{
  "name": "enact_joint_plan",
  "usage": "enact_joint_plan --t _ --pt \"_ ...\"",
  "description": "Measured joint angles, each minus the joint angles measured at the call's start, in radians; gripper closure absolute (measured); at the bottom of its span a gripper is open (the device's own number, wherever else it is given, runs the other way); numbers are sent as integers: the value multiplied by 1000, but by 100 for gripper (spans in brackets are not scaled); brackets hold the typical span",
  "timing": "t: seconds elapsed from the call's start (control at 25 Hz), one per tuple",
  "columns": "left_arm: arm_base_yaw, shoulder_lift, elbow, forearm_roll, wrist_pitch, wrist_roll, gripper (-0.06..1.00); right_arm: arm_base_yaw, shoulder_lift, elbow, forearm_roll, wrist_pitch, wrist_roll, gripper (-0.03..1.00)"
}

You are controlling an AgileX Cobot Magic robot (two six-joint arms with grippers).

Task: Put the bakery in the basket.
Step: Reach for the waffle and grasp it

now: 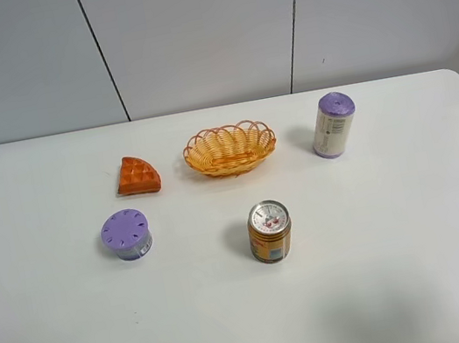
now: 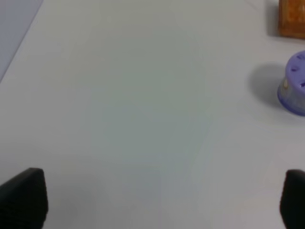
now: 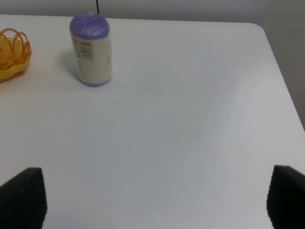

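Note:
The bakery (image 1: 137, 176), an orange-brown waffle wedge, lies on the white table (image 1: 419, 236) left of the basket (image 1: 230, 148), an empty orange-yellow wicker oval at the table's middle back. A corner of the bakery shows in the left wrist view (image 2: 291, 19). The basket's edge shows in the right wrist view (image 3: 13, 55). Neither arm shows in the exterior view. My left gripper (image 2: 162, 202) is open over bare table, fingertips (image 2: 24, 198) wide apart. My right gripper (image 3: 157, 198) is open over bare table, fingertips (image 3: 21, 195) wide apart.
A low purple-lidded tub (image 1: 127, 235) (image 2: 294, 85) stands in front of the bakery. An orange-gold drink can (image 1: 270, 231) stands in front of the basket. A tall white cylinder with a purple top (image 1: 333, 125) (image 3: 90, 49) stands right of the basket.

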Motion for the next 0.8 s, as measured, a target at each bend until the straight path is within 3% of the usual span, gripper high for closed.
enact_joint_plan --t 0.2,0.52,0.8 --pt "0 62 -61 -2 0 0 -5 0 0 0 0 0 0 5" --pt "-1 411 -215 -18 -6 49 -5 0 0 0 0 0 0 5" --pt "-1 762 -364 -125 -48 133 -5 0 0 0 0 0 0 5"
